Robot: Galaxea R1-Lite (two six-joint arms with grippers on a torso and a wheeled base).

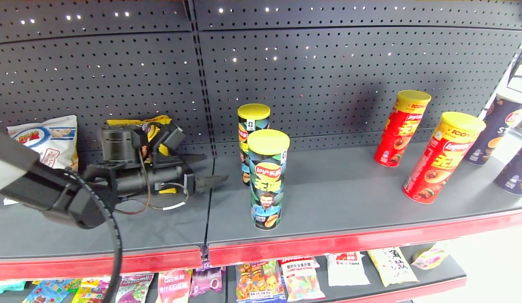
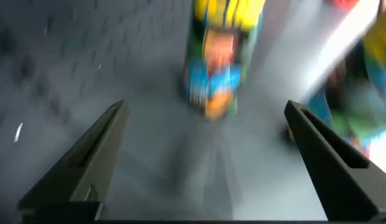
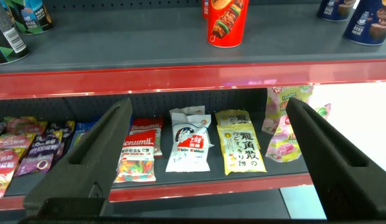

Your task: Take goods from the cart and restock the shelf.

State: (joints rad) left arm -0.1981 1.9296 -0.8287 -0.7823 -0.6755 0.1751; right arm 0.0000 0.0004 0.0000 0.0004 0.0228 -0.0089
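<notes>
Grey steel decking with a red front lip makes up the shelf [image 1: 336, 198] I'm stocking. My left end effector [image 1: 213, 169] lies low over that deck, fingers spread wide with nothing between them. The front green can [image 1: 267, 181] stands upright near the lip, just beside those fingertips but apart from them. A second green can [image 1: 252, 126] stands behind it, closer to the perforated back panel [image 1: 328, 75].

Further right are two red cans [image 1: 443, 158] and some dark blue cans [image 1: 496, 130]. At the left a white chip bag [image 1: 50, 141] and a yellow bag [image 1: 139, 122] lean against the panel. My right end effector [image 3: 208, 102] is also spread and empty, facing the snack packets [image 3: 190, 149] on the lower shelf.

I judge the green cans placed and this a gap between items. With both arms unloaded, the next job looks like fetching from the cart. I cannot tell how much stock remains there, but bare deck between the green and red cans leaves room.
</notes>
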